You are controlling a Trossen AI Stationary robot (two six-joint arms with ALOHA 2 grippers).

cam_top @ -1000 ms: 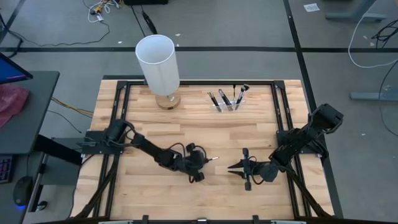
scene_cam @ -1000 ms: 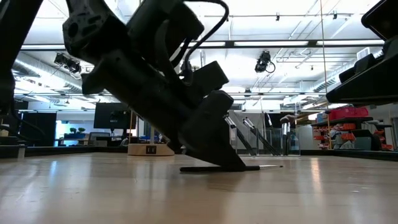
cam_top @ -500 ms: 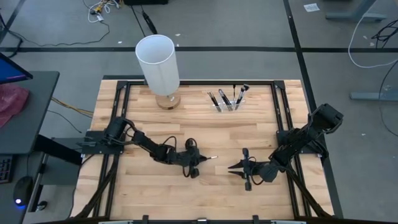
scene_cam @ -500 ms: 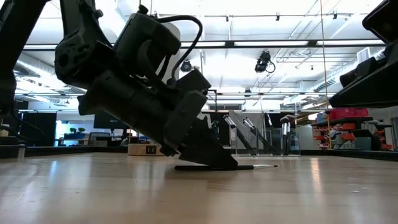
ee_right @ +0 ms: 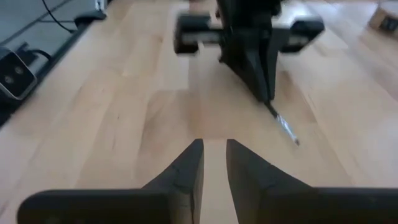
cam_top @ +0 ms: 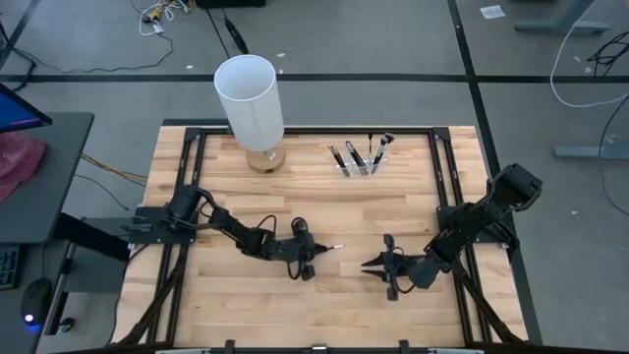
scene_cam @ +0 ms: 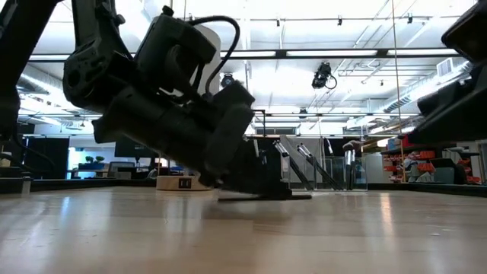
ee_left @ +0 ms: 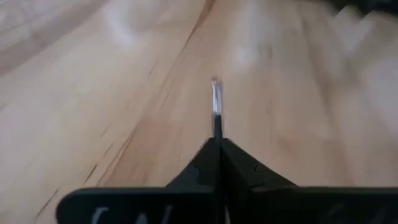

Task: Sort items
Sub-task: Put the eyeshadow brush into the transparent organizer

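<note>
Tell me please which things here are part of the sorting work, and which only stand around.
Part of the job:
- thin stick pinched in the shut left gripper
- brushes standing in the clear holder

Just standing by:
- white cylinder
- right gripper, empty, low over the table

Surface: light wooden table point(cam_top: 295, 211), plank top, black metal frame along its edges.

On the top, far side: tall white cylinder point(cam_top: 251, 103) standing upright on a small round base. To its right, well apart, a small clear holder point(cam_top: 358, 167) with several dark brushes point(cam_top: 355, 157) standing tilted in it.

Near the middle, low over the wood: one thin dark stick point(ee_left: 216, 102) with a silver tip; contact with the top cannot be told.
</note>
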